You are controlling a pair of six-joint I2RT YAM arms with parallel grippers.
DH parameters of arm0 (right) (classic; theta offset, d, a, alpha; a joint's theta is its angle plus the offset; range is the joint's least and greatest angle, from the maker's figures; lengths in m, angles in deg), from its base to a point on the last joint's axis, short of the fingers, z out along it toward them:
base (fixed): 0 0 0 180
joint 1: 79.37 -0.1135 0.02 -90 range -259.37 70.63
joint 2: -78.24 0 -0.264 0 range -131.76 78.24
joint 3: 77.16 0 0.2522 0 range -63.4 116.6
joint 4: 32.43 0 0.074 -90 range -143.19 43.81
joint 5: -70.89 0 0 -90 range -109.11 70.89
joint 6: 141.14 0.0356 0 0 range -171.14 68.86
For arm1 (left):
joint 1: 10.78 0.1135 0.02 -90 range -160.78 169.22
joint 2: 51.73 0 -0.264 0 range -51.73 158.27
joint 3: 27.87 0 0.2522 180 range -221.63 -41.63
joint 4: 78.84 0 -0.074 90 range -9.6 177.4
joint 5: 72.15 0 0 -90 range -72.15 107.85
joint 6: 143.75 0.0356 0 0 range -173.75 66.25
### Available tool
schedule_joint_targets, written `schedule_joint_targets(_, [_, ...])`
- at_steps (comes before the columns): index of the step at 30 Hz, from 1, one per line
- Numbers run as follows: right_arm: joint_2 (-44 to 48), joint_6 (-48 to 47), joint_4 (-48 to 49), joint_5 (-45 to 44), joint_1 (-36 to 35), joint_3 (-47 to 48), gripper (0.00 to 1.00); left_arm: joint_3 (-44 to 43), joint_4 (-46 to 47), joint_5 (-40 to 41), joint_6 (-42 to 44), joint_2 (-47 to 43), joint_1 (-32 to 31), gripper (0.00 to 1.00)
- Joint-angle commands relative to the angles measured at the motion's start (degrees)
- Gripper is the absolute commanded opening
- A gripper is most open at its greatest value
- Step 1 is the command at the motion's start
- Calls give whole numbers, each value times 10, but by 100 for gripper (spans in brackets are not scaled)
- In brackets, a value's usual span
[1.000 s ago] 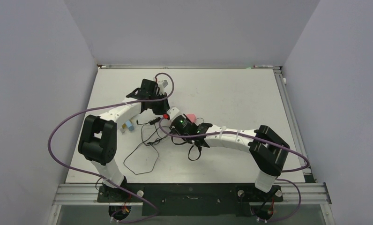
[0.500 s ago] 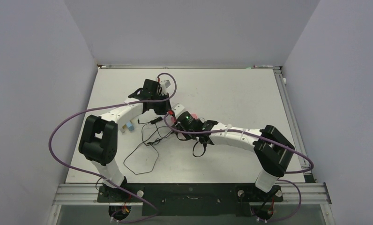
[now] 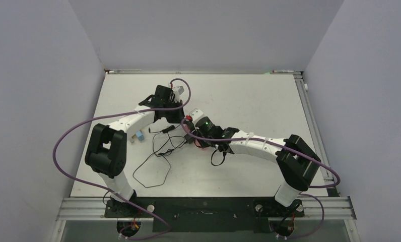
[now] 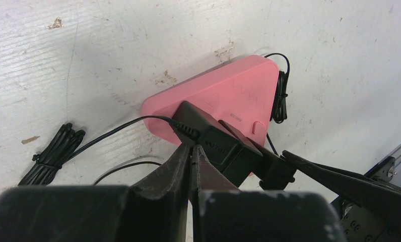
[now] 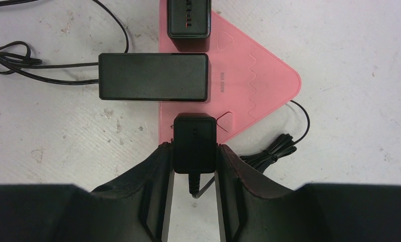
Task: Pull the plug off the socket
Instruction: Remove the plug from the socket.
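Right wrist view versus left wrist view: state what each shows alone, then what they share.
Right wrist only: three adapters clearly apart, the top adapter, the wide adapter, and the nearest adapter, held by the right gripper, jaws shut on it. Left wrist only: the left gripper, jaws shut on nothing, at an adapter's cable end. Both: the pink socket block with black adapters plugged in.

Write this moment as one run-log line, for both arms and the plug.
right jaws: shut on black plug | left jaws: shut, tips at another adapter | plug: seated in pink socket
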Motion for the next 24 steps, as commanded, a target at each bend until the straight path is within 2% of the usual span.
schedule_joint_targets(1, [10, 7, 17, -64, -28, -3, 5, 3, -21, -4, 5, 15, -14, 0])
schedule_joint_targets(8, [-12, -5, 4, -167, -79, 16, 5, 3, -22, -4, 4, 18, -14, 0])
schedule_joint_targets(24, [-60, -22, -19, -263, -140, 43, 5, 2, -23, -3, 3, 21, -14, 0])
